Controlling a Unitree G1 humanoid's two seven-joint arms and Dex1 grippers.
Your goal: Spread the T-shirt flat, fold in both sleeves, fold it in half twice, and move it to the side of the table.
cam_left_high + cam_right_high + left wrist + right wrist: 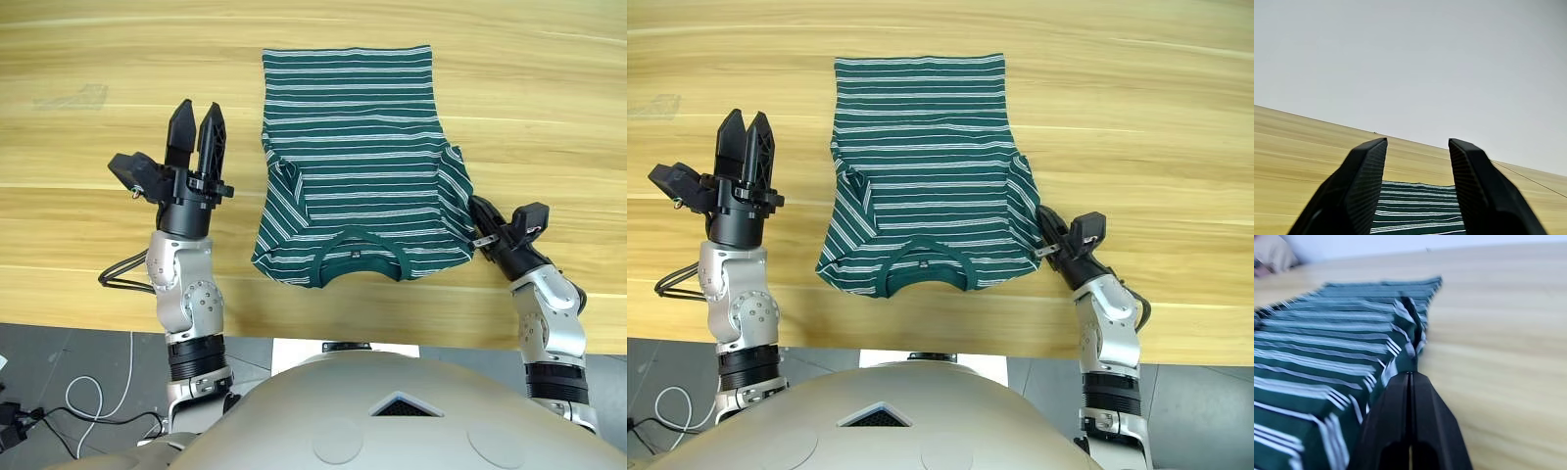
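A dark green T-shirt (pixel 358 147) with white stripes lies on the wooden table (pixel 88 69), collar toward me. Its left sleeve (pixel 284 181) is folded in over the body. My right gripper (pixel 477 211) sits low at the shirt's right edge and is shut on the right sleeve (pixel 456 186). In the right wrist view the fabric (pixel 1408 318) rises to the closed fingertips (pixel 1410 377). My left gripper (pixel 198 125) hovers open left of the shirt, clear of the cloth. The left wrist view shows its fingers (pixel 1369 171) apart, with the shirt (pixel 1415 208) between and beyond them.
Bare tabletop stretches to the left, right and far side of the shirt. The table's front edge (pixel 88 308) runs just below the collar. Black cables (pixel 120 272) loop beside my left arm.
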